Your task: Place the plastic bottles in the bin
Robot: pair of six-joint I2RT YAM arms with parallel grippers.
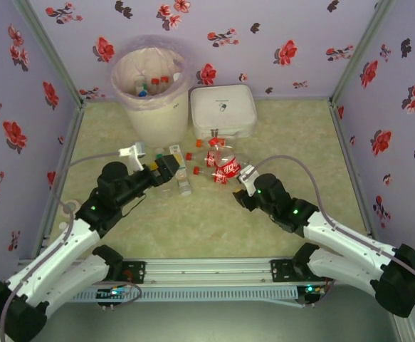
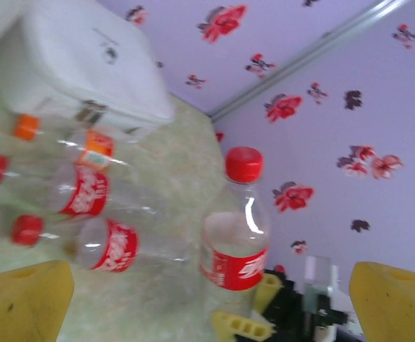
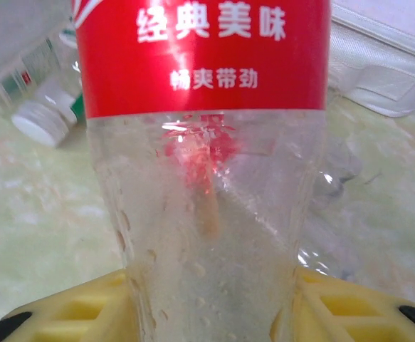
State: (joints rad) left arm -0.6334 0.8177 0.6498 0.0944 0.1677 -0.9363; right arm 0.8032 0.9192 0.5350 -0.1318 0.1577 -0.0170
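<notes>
R end effector (image 3: 211, 306) clamped on base of red-label bottle (image 3: 207, 178). L end effector (image 1: 168, 165) released, jaws wide, beside loose bottles (image 1: 193, 160) on counter (image 1: 214, 235).

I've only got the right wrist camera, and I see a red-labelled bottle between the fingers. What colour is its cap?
Observer: Red. The left wrist view shows a red cap on the bottle, which the right gripper grips near its base.
Operator: Where's the bin from there?
Observer: In the top view the bin stands at the back left of the table, right beside a flat white case. Several bottles are already inside it.
</notes>
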